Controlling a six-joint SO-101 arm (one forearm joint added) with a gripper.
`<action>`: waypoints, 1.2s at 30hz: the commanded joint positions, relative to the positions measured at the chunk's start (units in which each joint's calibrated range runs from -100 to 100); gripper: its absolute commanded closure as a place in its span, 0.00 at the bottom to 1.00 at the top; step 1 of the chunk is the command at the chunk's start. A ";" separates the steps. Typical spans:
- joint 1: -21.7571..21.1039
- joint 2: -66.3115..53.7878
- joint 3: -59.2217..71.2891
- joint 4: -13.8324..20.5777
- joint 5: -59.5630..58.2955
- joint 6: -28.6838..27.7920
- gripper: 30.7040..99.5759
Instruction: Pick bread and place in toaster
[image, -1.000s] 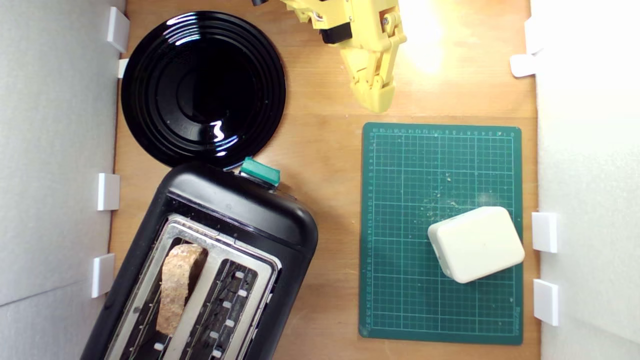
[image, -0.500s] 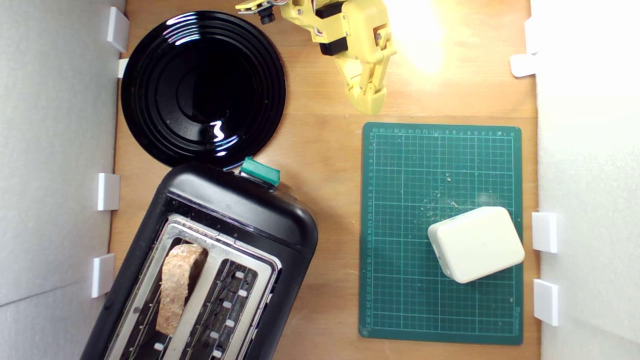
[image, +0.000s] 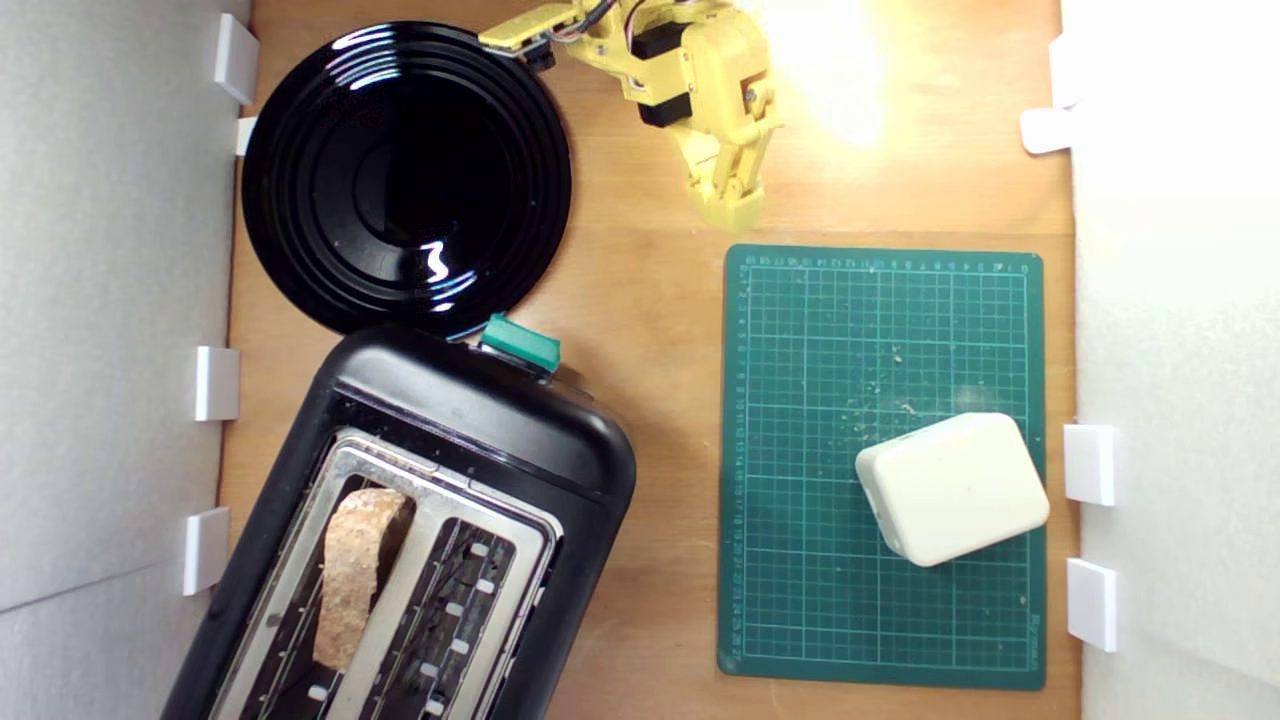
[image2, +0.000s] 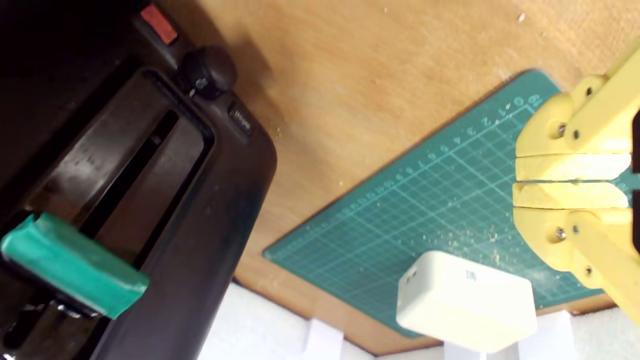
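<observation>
Hanging over bare wood at the far edge of the table (image: 650, 330), the yellow gripper (image: 727, 205) has its jaws pressed together with only a thin seam between them, and nothing is held; the wrist view shows the same closed pair (image2: 520, 181) empty. Just ahead of the jaws lies the green cutting mat (image: 800, 450), its near edge a short way from the fingertips but not touching them. Crumbs are scattered across the mat's grid. Farther beyond the jaws, near the middle of the mat's edge toward the exterior view's right, sits a cream rounded block (image: 952, 488).

Well apart from the jaws, toward the exterior view's left and lower part, stands the black toaster (image: 480, 420) at a slant. The bread (image: 355, 570) stands on edge in the toaster's slot nearer the exterior view's left, its crusty top poking above the silver rim, while the neighbouring slot holds only wire guides. The teal lever knob (image: 520, 343) sits on the toaster's end facing the gripper. Beside the arm, toward the exterior view's left, a round black plate (image: 300, 180) touches or overlaps that end of the toaster.
</observation>
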 joint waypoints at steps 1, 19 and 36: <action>-0.84 -0.51 1.08 0.09 -1.47 1.14 0.94; -0.44 -0.76 9.34 0.81 -7.70 1.51 0.94; -0.84 -0.68 10.07 1.27 -8.12 1.46 0.94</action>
